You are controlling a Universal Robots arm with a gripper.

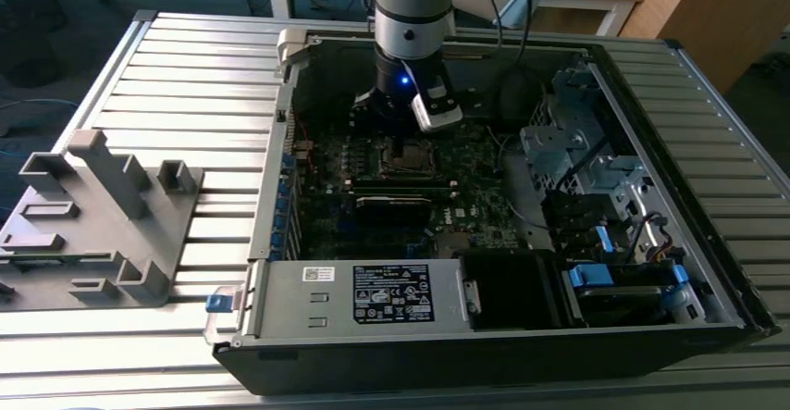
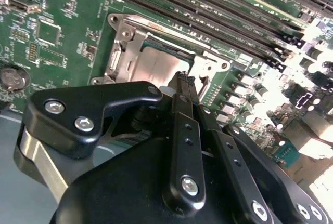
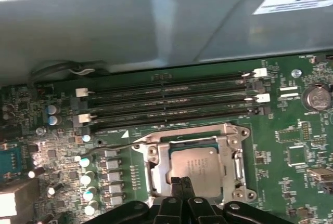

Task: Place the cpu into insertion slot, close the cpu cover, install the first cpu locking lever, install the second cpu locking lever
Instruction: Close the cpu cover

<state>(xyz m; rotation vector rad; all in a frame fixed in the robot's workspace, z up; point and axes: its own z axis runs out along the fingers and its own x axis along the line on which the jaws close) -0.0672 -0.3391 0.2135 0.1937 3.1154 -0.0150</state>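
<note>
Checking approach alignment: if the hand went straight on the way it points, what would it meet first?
Likely the near edge of the cpu cover framing the cpu. The hand hovers right at that edge in the first wrist view. Depth is unclear, so it could be the cpu itself.
</note>
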